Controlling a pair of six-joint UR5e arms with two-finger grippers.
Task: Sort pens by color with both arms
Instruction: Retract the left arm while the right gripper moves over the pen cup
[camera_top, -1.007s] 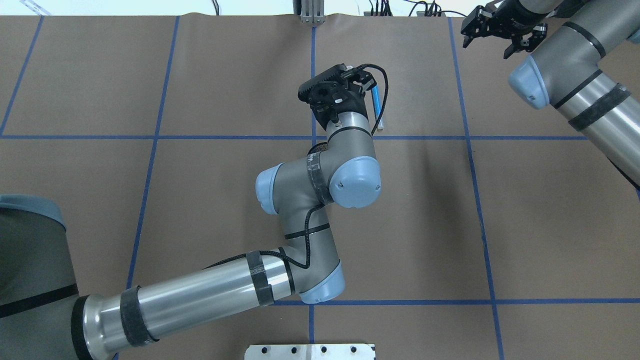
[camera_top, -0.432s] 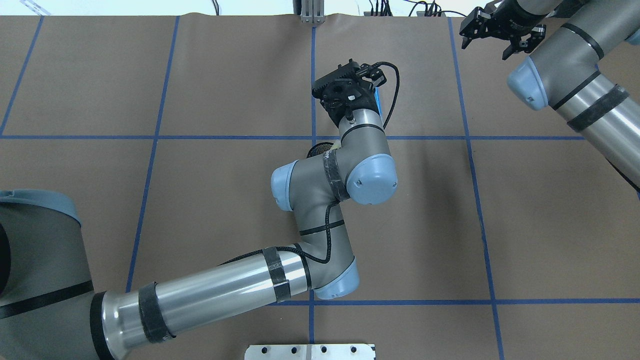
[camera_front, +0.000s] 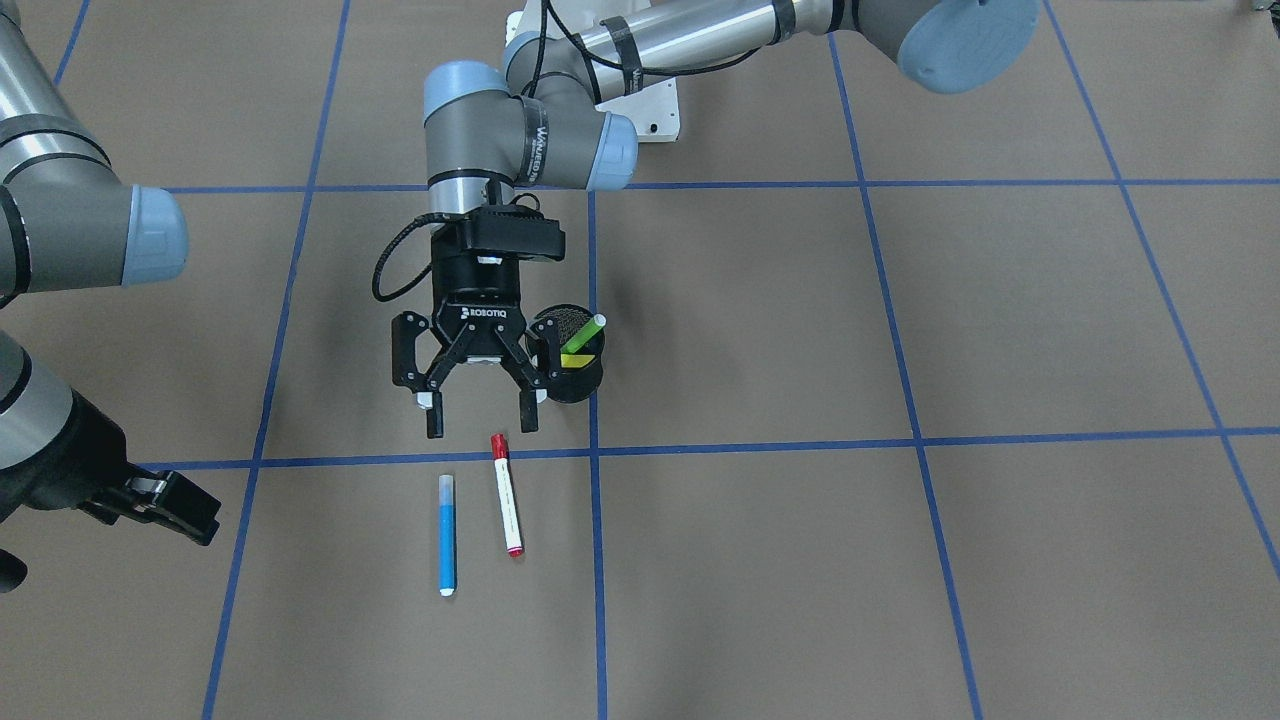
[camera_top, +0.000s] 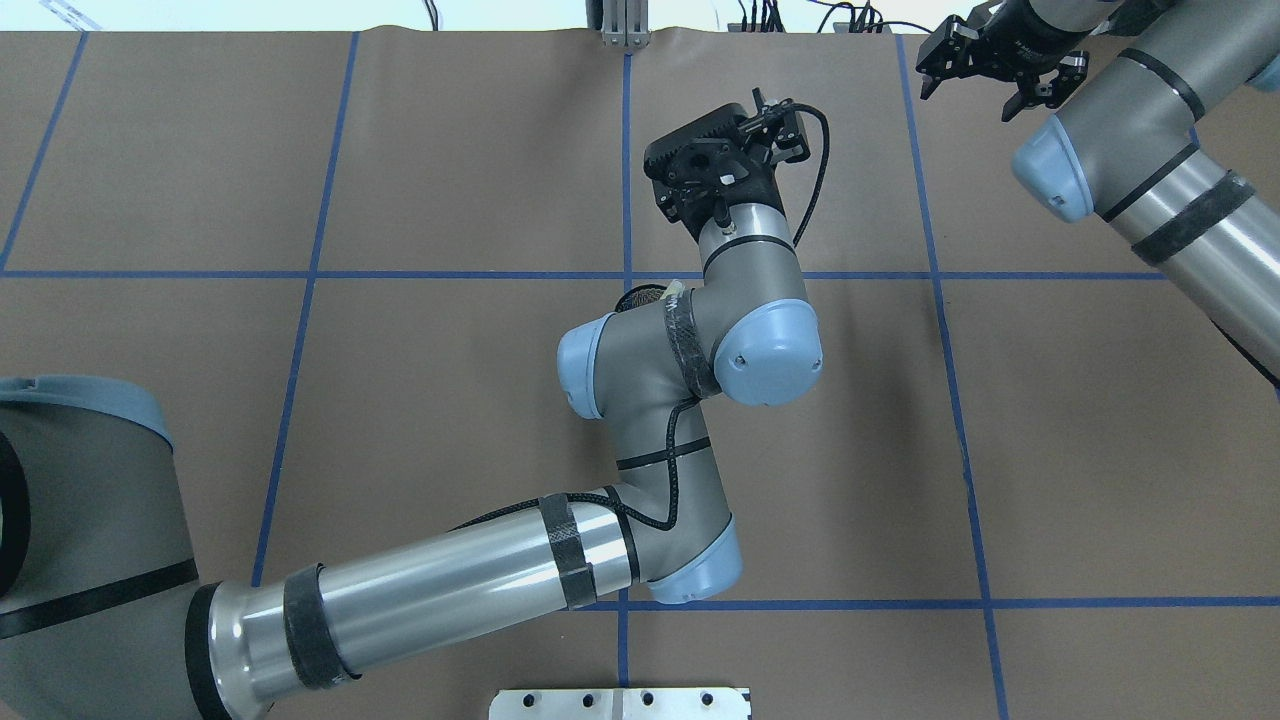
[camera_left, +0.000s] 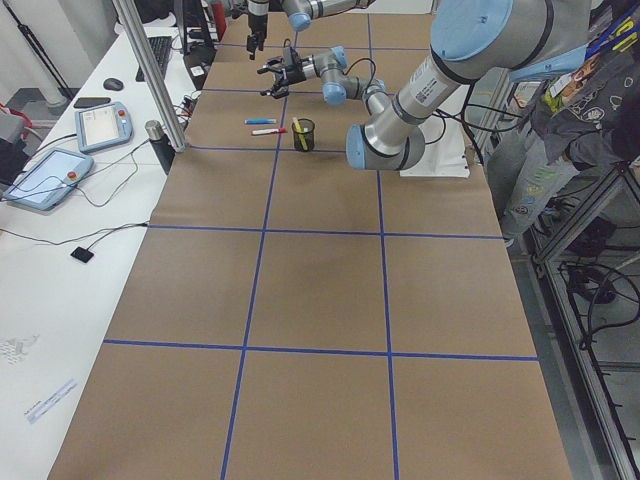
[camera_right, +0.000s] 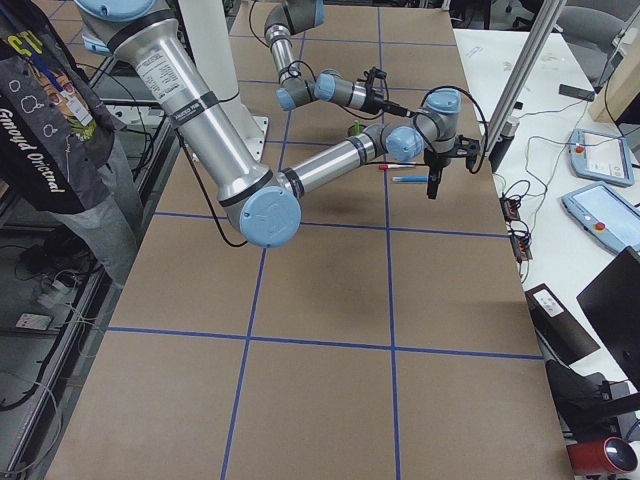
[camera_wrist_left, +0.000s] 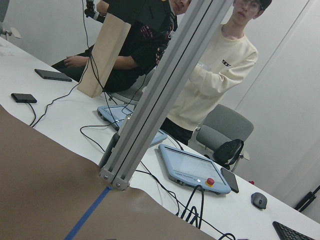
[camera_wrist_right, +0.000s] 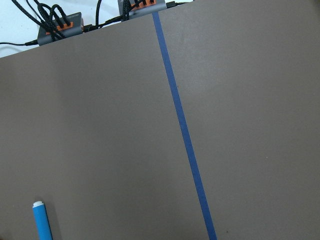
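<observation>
My left gripper hangs open and empty just behind two pens that lie side by side on the brown paper. These are a blue pen and a white pen with a red cap. A lime green pen and a yellow pen stand in the black mesh cup beside the gripper. In the overhead view the left wrist hides the lying pens. My right gripper is open and empty at the far right corner. The blue pen's end shows in the right wrist view.
Blue tape lines divide the paper into squares. An aluminium post and cables stand at the table's far edge. The white pedestal base sits at the near edge. Two people and teach pendants are beyond the far edge.
My left arm has swung to the right in the overhead view, and its wrist now covers the blue pen that showed beside it. The right arm has barely shifted.
</observation>
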